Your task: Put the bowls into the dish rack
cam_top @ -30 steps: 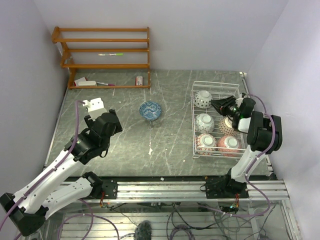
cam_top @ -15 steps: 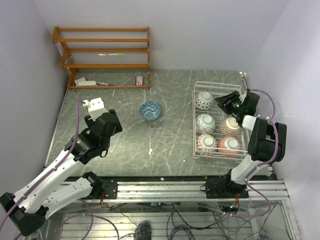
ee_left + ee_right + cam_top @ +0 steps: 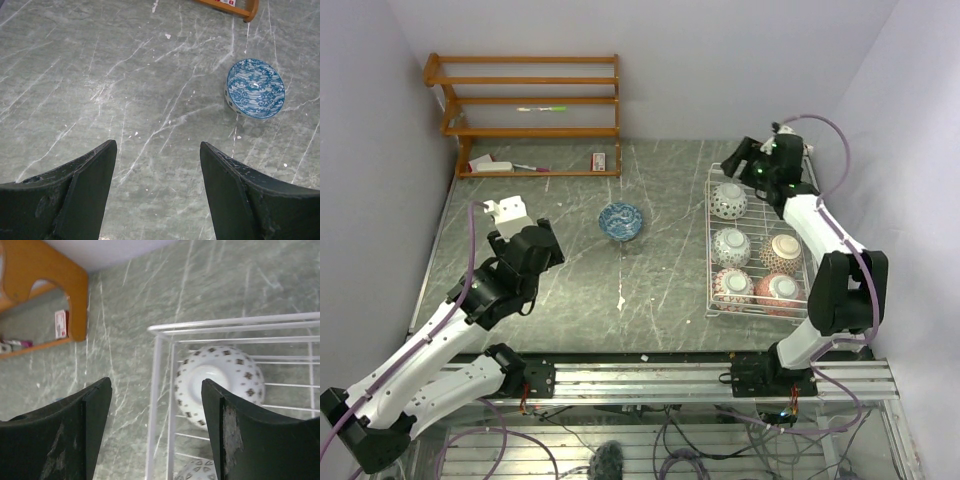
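Note:
The white wire dish rack (image 3: 708, 240) stands at the right of the table with several bowls in it. Among them are a white diamond-dotted one (image 3: 727, 200), a brown-patterned one (image 3: 782, 252) and a pink one (image 3: 780, 290). A blue-patterned bowl (image 3: 620, 221) sits alone, upright, on the table's middle. My right gripper (image 3: 740, 160) hovers open and empty above the rack's far left corner. In the right wrist view the rack's rim (image 3: 155, 390) and the dotted bowl (image 3: 220, 377) lie below its fingers. My left gripper (image 3: 157, 145) is open and empty over bare table, with the blue bowl (image 3: 255, 88) ahead to its right.
An orange-brown wooden shelf unit (image 3: 530, 110) stands at the back left with small items on its lowest shelf. Walls close in on the left, back and right. The rack sits near the table's right edge.
My right gripper opened, came away from beside the diamond-dotted bowl in the rack, and rose and swung to the rack's far left corner. The left arm has not moved.

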`<state>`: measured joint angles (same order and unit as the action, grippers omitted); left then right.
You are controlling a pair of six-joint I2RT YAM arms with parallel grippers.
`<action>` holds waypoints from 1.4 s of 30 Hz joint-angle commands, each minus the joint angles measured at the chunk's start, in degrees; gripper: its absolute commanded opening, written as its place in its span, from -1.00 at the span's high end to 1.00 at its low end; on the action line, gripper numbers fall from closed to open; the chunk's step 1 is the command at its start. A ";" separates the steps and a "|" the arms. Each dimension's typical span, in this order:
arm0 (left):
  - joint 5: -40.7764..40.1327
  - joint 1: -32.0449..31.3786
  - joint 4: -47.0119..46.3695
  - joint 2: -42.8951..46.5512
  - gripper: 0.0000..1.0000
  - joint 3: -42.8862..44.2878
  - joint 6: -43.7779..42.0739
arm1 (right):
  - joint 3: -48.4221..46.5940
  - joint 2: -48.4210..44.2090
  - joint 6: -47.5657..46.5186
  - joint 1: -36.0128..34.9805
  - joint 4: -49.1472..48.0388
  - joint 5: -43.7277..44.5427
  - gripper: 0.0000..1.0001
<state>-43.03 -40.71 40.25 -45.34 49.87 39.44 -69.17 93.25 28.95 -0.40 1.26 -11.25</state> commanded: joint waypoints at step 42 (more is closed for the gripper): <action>6.59 -0.37 -6.56 2.77 -0.57 -2.77 -1.80 | -0.28 6.11 -7.81 -2.48 13.82 39.52 -0.60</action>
<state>-38.48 -40.71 36.60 -43.51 47.88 38.30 -72.73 102.54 19.09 -6.90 14.52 24.88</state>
